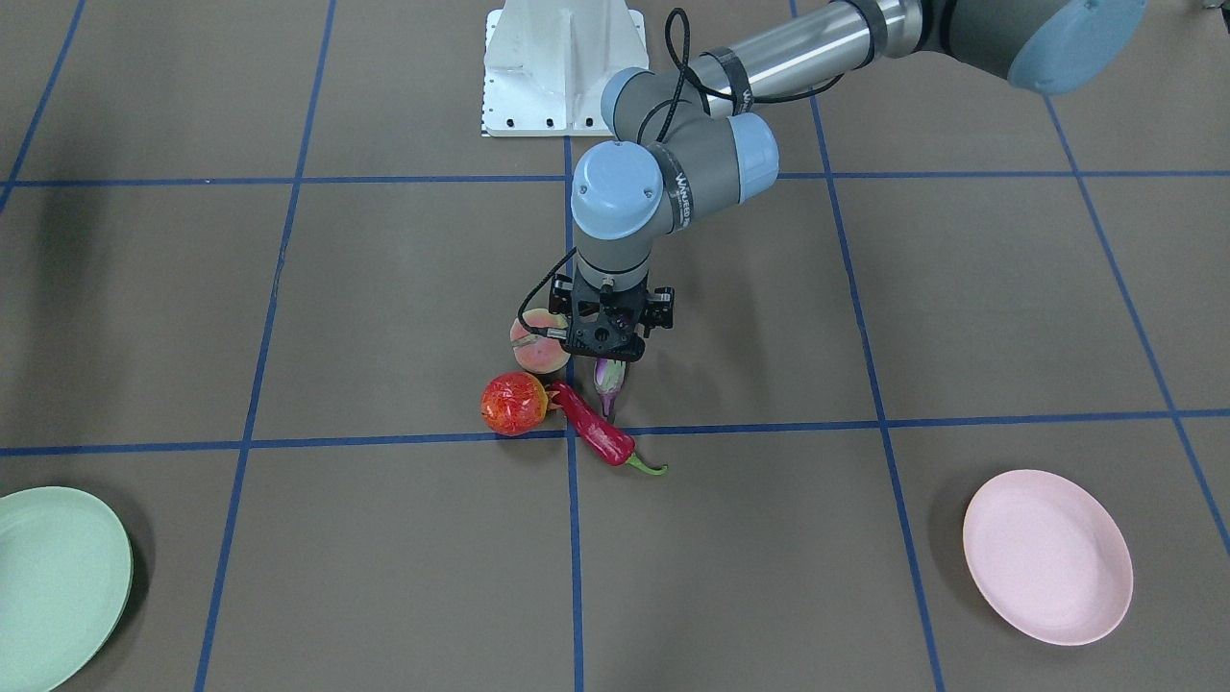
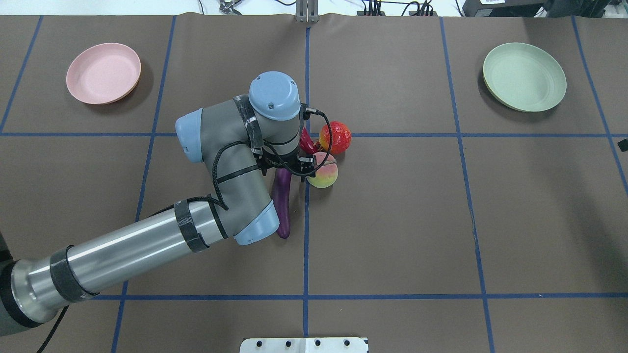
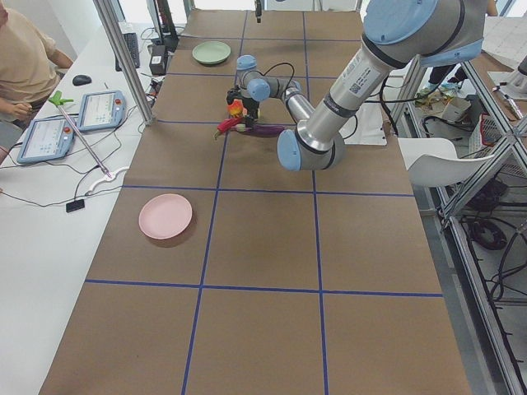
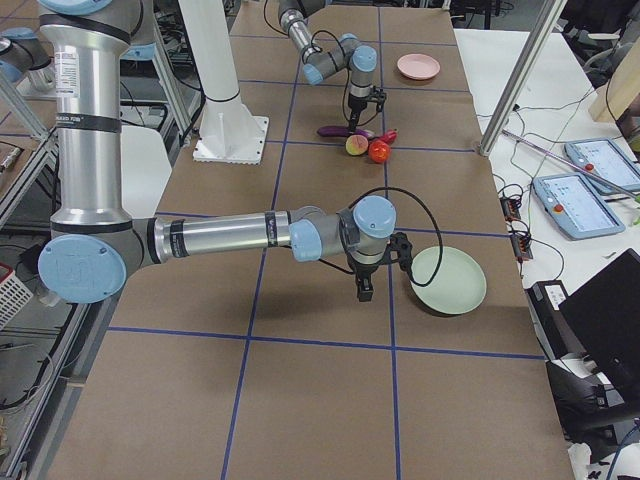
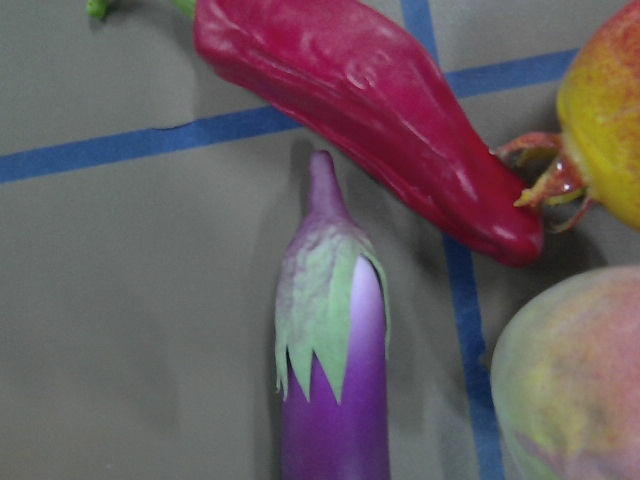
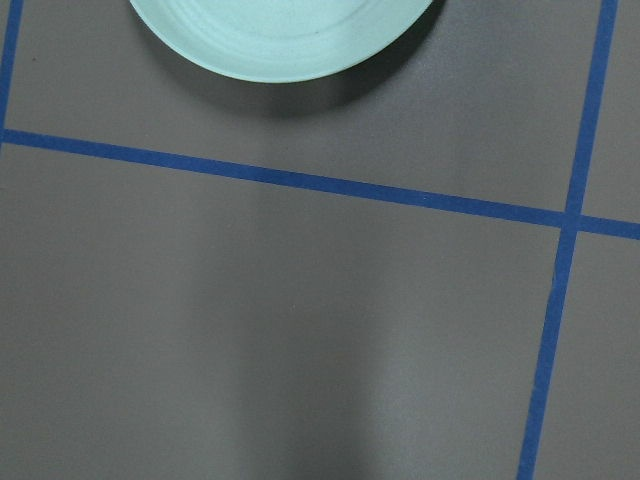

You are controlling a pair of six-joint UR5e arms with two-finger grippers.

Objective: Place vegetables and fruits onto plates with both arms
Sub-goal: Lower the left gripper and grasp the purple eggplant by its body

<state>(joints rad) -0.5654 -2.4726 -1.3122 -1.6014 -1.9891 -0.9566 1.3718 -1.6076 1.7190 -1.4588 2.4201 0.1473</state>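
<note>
The purple eggplant (image 2: 282,206) lies at the table's middle, its pale green cap (image 5: 325,300) pointing at the red chili pepper (image 1: 598,432). The peach (image 1: 538,351) and the red-orange pomegranate-like fruit (image 1: 515,403) lie right beside them. My left gripper (image 1: 609,352) is low over the eggplant's cap end and looks open, a finger on each side; the eggplant still rests on the table. My right gripper (image 4: 364,290) hangs high, near the mint green plate (image 2: 524,76); it is open. The pink plate (image 2: 104,73) is empty.
The robot's white base (image 1: 562,67) stands at the table's near edge, behind the produce. Blue tape lines (image 1: 730,426) cross the brown table cover. An operator and tablets (image 3: 99,111) are at a side table beyond the far edge.
</note>
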